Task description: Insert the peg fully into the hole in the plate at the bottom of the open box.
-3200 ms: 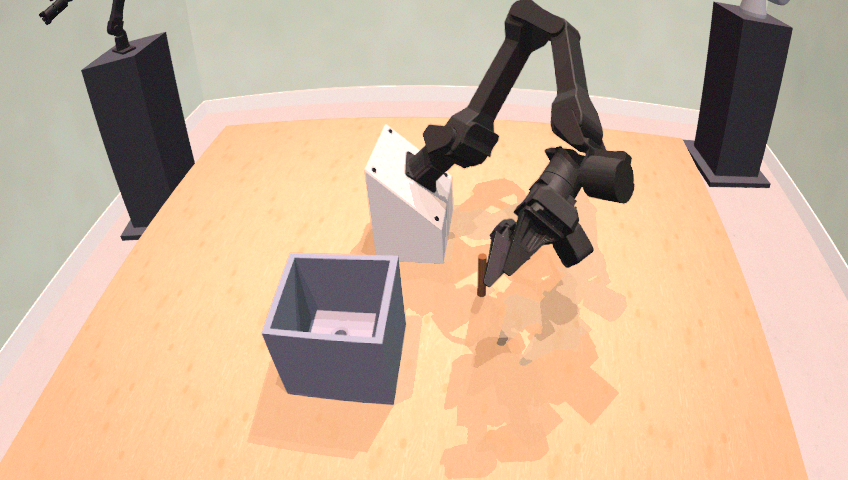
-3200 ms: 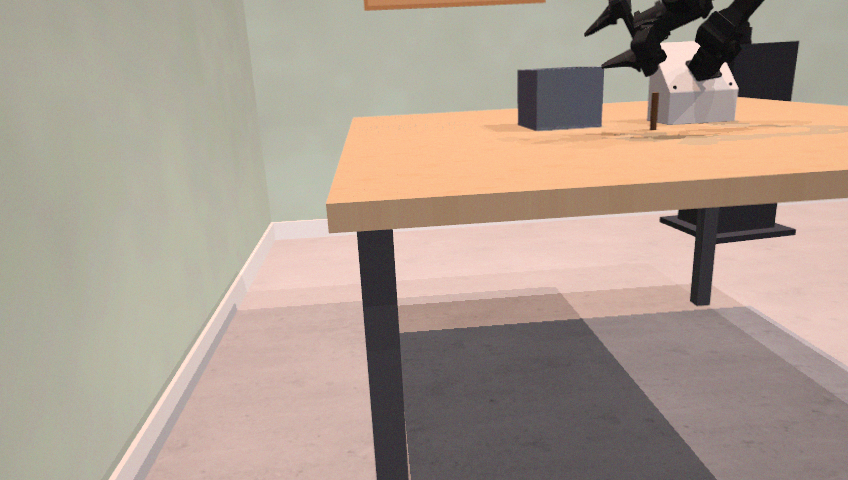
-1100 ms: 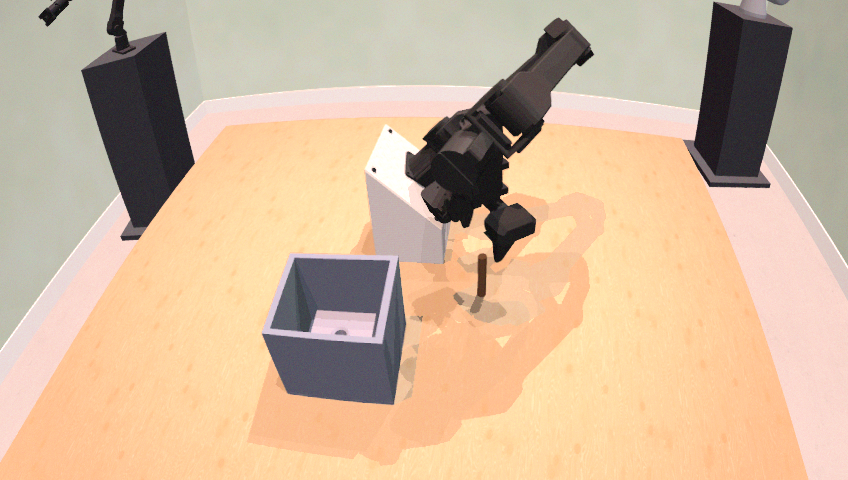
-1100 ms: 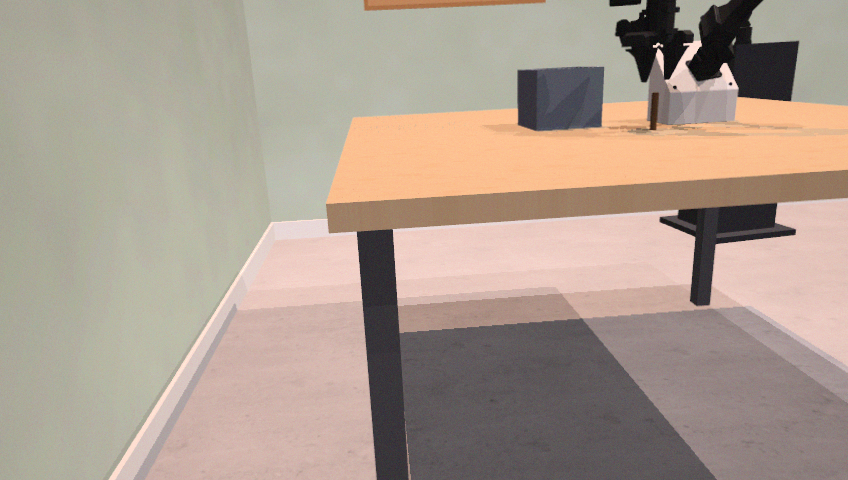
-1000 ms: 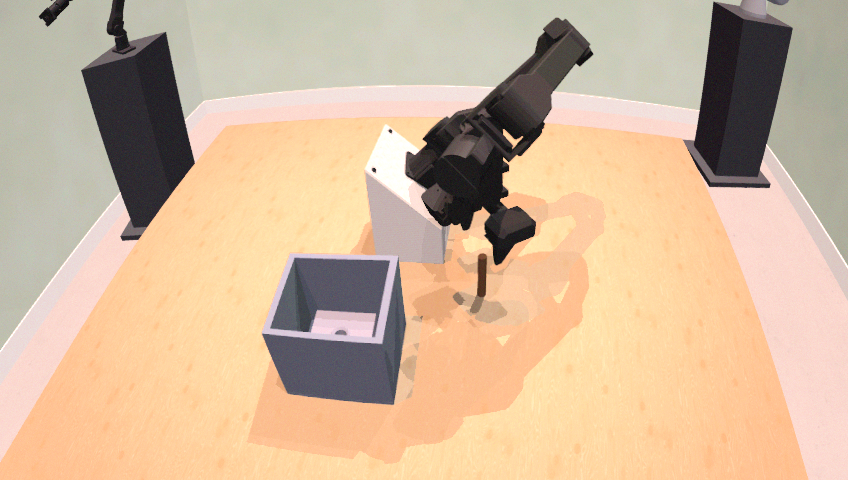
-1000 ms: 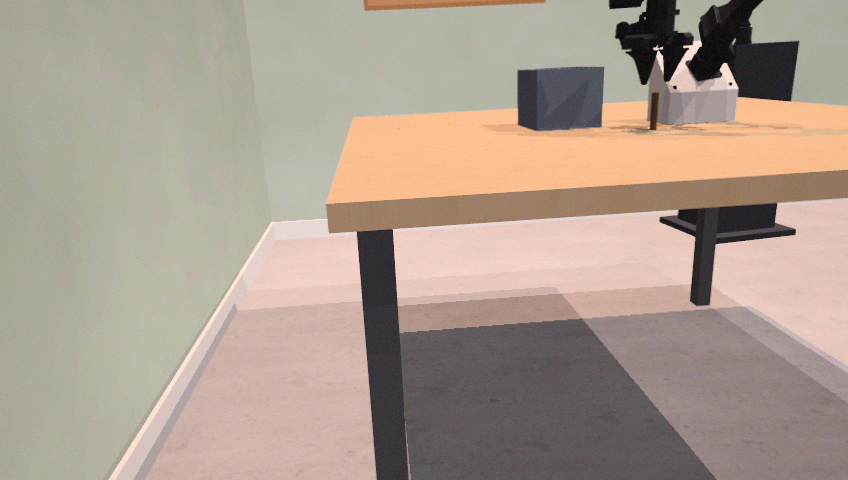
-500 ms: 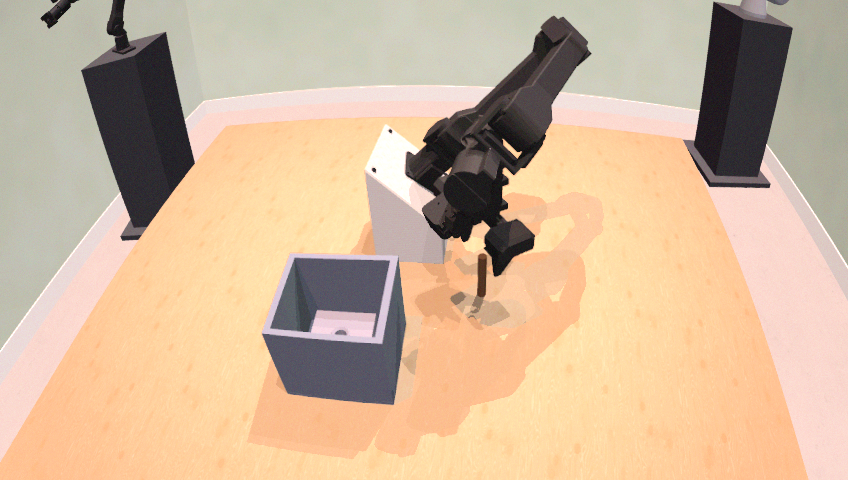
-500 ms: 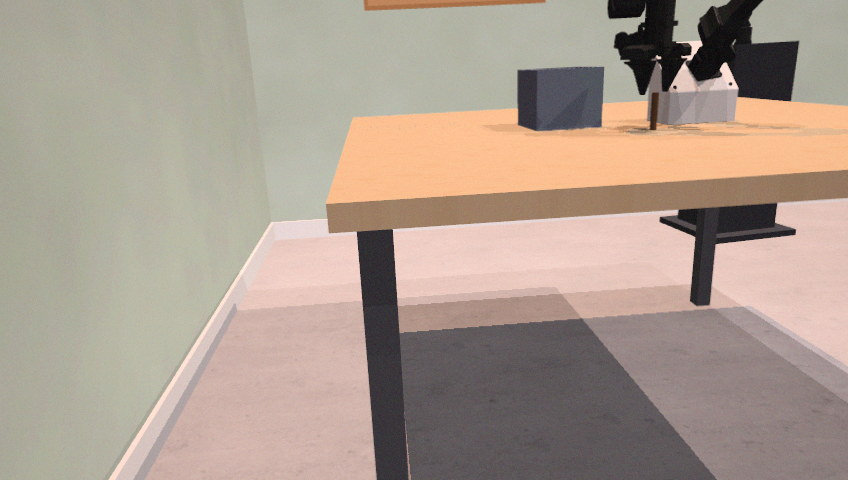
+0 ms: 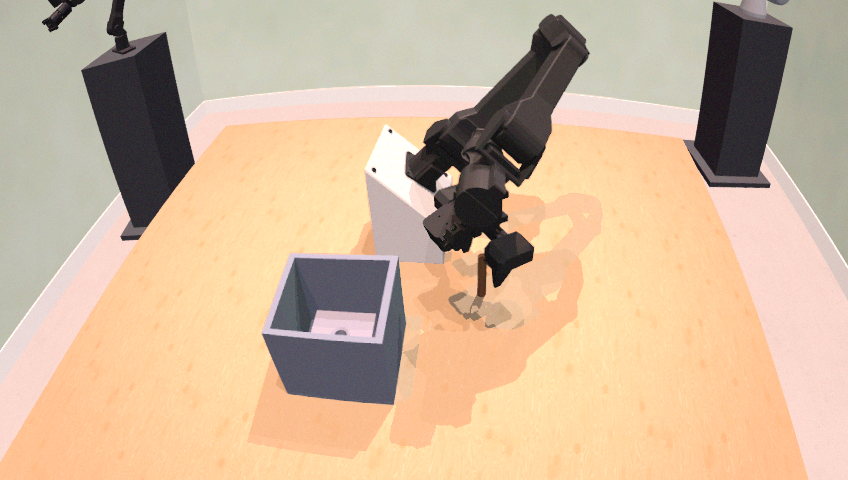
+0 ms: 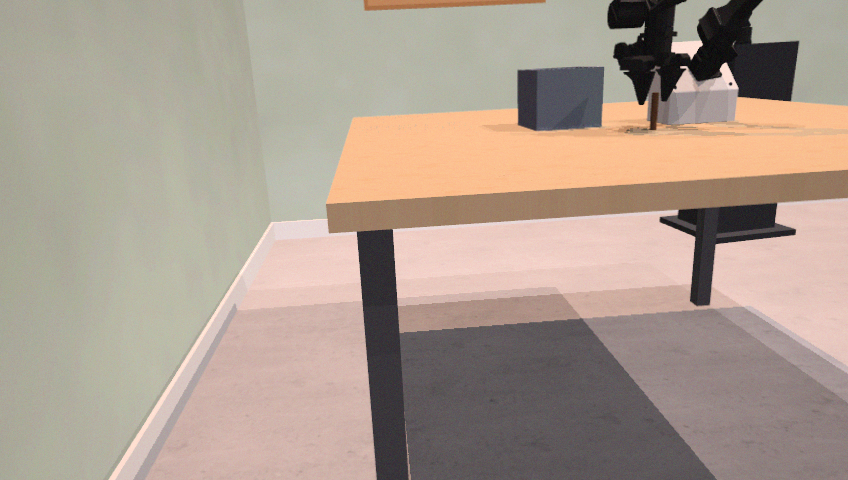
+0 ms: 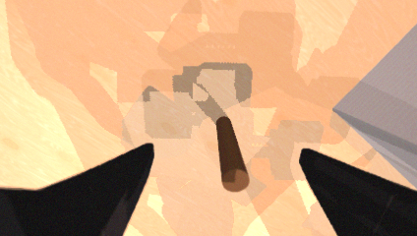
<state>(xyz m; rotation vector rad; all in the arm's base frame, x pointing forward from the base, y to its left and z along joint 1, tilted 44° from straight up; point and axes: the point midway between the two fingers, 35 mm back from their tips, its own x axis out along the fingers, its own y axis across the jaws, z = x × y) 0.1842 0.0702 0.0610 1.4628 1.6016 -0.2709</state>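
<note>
A brown peg (image 9: 480,278) (image 10: 653,114) (image 11: 230,152) stands upright on the wooden table (image 9: 624,356) (image 10: 535,172), to the right of the box. My gripper (image 9: 477,267) (image 10: 653,99) (image 11: 227,152) is wide open and points down, with one finger on each side of the peg's top and clear gaps to both. The open grey box (image 9: 333,362) (image 10: 559,98) stands front left of the peg. A pale plate (image 9: 324,324) with a round hole (image 9: 340,332) lies at its bottom.
A white wedge-shaped block (image 9: 392,214) (image 10: 702,104) (image 11: 388,113), the arm's base, stands just behind the peg and box. Two dark pillars (image 9: 139,124) (image 9: 740,95) stand at the table's far corners.
</note>
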